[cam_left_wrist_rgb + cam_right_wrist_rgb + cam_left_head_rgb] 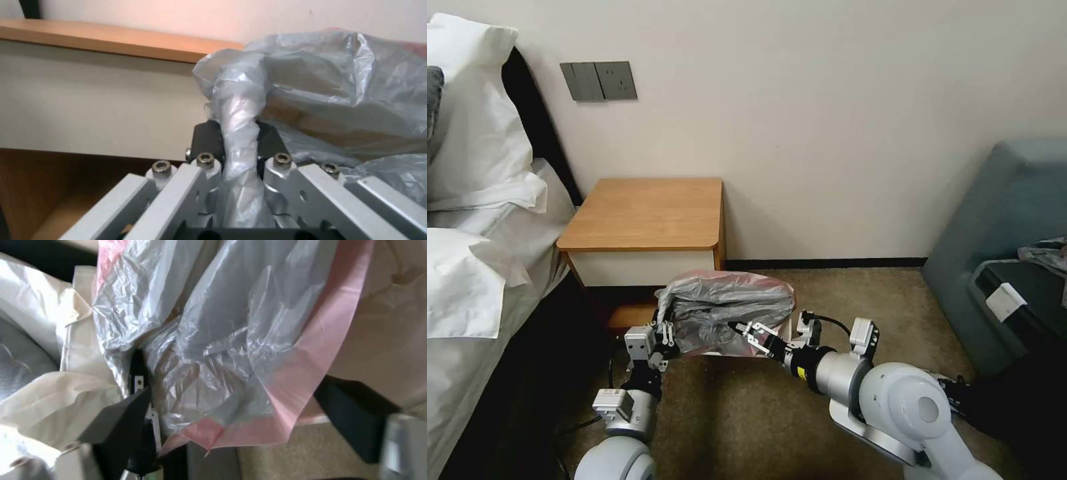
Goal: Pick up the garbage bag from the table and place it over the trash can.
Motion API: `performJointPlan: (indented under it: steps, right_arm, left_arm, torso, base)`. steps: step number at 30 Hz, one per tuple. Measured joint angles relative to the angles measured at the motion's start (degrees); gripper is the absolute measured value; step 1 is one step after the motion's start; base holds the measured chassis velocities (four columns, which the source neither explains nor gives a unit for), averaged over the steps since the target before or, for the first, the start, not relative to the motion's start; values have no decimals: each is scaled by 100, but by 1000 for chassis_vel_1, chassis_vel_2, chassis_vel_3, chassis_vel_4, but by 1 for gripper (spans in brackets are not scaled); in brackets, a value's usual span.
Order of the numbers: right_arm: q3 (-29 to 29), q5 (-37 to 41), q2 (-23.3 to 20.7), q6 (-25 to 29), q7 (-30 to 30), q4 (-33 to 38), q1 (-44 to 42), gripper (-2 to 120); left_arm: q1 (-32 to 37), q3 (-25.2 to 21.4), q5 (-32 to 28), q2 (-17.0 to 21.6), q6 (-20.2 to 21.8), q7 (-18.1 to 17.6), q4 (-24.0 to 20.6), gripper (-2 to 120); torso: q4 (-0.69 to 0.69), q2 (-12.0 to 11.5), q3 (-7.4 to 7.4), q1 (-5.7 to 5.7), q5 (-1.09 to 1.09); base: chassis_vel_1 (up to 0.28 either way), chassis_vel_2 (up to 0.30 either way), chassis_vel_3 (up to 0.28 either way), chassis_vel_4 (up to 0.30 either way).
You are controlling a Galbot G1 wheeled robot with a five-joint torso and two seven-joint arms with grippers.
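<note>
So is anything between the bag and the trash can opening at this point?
Nothing visible: the garbage bag hangs over the trash can, pinched by the left gripper, with the right gripper at its front. The bag hides the can's opening.

Bag: crinkly translucent grey plastic garbage bag (pixel 213 340) with a pink rim hung draped.
Finger: dark gripper finger (pixel 120 416) touched its folds.

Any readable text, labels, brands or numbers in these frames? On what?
None readable.
Yellow sticker on the right arm's wrist: too small to read.
White tag on the dark case: blank as far as visible.
Wall switch panel: no markings visible.
Garbage bag: no print.
</note>
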Motion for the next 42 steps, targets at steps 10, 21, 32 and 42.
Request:
performJointPlan:
  steps: [10,21,32,42]
  right_arm:
    - [-27,-254,37,3,-179,-68,-45,51]
    - [-46,-393,82,3,-348,-157,-72,10]
    - [-17,-461,88,1,-573,-58,-116,0]
    - [-49,-658,4,-19,-939,460,-319,0]
  left_arm:
    - [35,63,-425,-60,134,-161,-87,6]
    - [44,65,-578,-61,157,-188,-109,6]
    - [8,93,-1028,-38,420,-498,-184,6]
    - [-184,99,-1349,-48,720,-883,-24,6]
  torso:
    - [0,0,0,0,0]
    - [0,0,0,0,0]
    - [0,0,0,0,0]
    - [0,0,0,0,0]
  base:
    - [0,0,0,0]
    - [0,0,0,0]
    - [0,0,0,0]
    - [0,0,0,0]
